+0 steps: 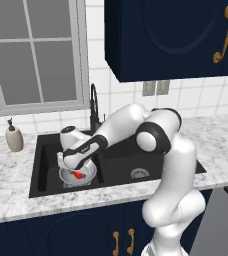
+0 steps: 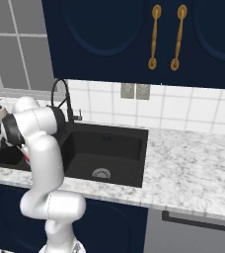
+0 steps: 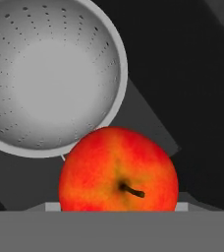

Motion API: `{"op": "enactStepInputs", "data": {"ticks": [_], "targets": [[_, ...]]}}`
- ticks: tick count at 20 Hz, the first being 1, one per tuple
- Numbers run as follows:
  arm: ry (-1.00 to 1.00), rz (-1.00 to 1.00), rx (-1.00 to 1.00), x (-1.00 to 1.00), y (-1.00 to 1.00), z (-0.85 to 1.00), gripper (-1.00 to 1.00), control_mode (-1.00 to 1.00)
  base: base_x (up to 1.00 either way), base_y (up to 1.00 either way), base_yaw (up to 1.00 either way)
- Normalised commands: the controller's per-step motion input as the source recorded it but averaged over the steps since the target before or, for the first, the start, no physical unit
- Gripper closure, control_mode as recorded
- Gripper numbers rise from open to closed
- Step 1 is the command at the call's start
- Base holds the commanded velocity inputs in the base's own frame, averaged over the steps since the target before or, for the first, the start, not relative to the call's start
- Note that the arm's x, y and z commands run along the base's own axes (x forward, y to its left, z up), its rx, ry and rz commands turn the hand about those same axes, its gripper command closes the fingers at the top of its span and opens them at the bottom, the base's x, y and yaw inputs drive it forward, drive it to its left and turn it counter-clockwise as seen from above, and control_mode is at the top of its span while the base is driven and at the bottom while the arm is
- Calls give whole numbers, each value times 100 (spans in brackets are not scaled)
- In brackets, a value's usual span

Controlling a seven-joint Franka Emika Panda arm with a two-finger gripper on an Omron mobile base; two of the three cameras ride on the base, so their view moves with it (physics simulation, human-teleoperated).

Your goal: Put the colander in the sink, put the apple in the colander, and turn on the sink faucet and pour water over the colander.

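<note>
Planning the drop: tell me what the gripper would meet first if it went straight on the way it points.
Probably the round perforated silver metal colander sitting in the matte black sink. The gripper holds the red round apple and points down at the colander's bowl or rim; depth is unclear.

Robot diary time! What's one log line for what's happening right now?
colander: in left sink basin, empty | apple: held in gripper above colander | faucet: no water seen

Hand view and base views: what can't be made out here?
- Gripper: fingertips covered by the apple in the hand view, by the hand itself in the left base view.
- Colander: rim cut off by the hand view's edges.
- Sink: left basin behind the arm in the right base view.
</note>
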Motion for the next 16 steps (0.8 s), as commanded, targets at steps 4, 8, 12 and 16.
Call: {"op": "enactStepInputs", "data": {"ticks": [4,8,12,16], "targets": [[0,0,0,22,4,-30,100,-100,0,0,0],[0,0,0,17,6,-31,100,-100,0,0,0],[0,0,0,4,6,-23,100,-100,0,0,0],[0,0,0,14,10,-18,100,-100,0,0,0]]}}
